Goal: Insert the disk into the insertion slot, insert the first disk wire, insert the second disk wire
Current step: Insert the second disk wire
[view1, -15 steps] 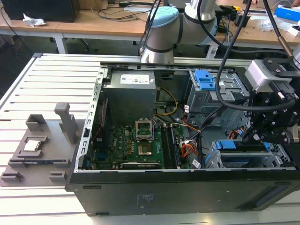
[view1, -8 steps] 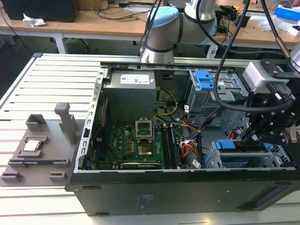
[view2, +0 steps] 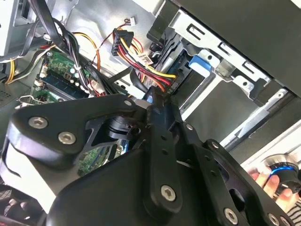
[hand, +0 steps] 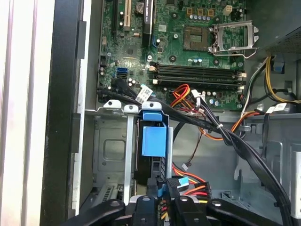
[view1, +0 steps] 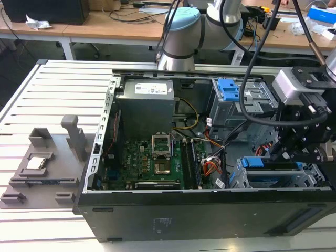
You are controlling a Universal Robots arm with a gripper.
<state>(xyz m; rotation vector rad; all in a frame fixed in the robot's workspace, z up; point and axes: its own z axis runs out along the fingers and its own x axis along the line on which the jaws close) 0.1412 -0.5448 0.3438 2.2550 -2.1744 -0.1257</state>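
- I judge the wire stage is in hand: the disk, in its blue carrier, already sits in the insertion slot at the exterior view's right; its blue tab shows in the first wrist view.
- My pincer sits at the disk's connector end, pinching a black wire connector trailing red, yellow and orange leads; in the second wrist view the fingertips meet at that plug.
- I judge the plug needs squaring to the drive's port and a straight, gentle push.
- Room is tight: the cage's sheet-metal rails flank the disk, and a black cable bundle crosses close beside.
- The case wall bounds the near side.
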